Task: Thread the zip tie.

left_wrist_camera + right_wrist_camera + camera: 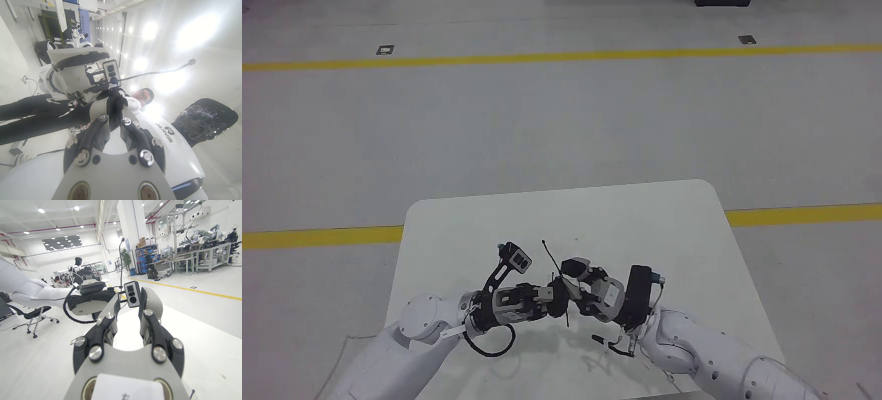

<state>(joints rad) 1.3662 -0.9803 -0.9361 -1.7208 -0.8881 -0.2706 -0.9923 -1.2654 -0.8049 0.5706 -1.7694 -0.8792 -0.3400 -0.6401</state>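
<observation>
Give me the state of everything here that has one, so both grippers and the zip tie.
zip tie: not threaded, nearly straight, head end free in the air.
left gripper: shut on the zip tie.
right gripper: open, holding nothing.

Black plastic zip tie (pixel 550 258), smooth matt white table (pixel 662 215), ribbed black pads (pixel 142 302) on right end effector (pixel 130 294)

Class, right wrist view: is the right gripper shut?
No, the fingers of the right gripper stand apart, a gap between them.
</observation>
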